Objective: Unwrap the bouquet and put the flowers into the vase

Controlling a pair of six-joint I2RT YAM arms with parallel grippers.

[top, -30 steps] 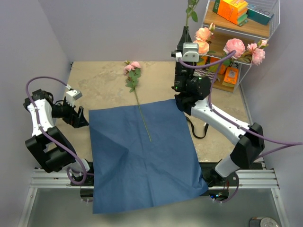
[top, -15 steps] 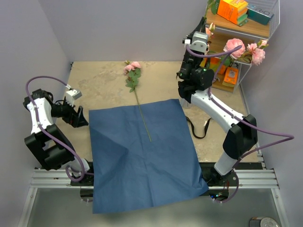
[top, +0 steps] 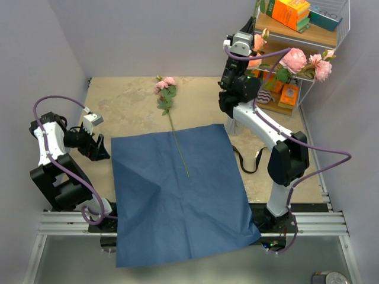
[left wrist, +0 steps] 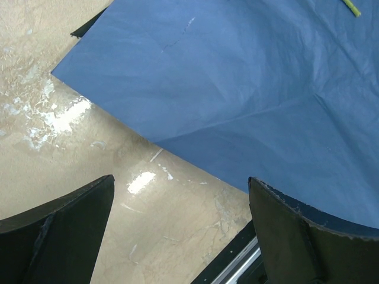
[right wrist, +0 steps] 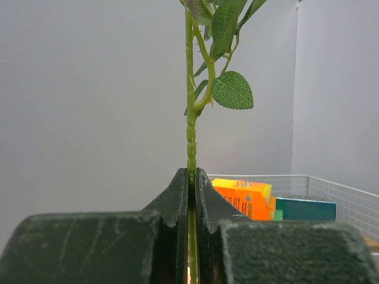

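The blue paper (left wrist: 249, 77) is matt, with soft creases. The surface (left wrist: 71, 148) looks like pale stone, with shiny spots where light hits it. The fingers (left wrist: 65, 236) of the left claw (left wrist: 180, 189) are black, dull and rough at the edges. The flower stem (right wrist: 190, 130) looks like bumpy green plastic, and its leaf (right wrist: 232, 90) has fine veins. The orange box (right wrist: 243, 198) looks like smooth card.

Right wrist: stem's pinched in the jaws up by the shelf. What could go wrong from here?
1. The long thin stem stands above the shut jaws; it may pivot or slip.
2. The right arm works close to the shelf and its boxes; a swing might knock them.
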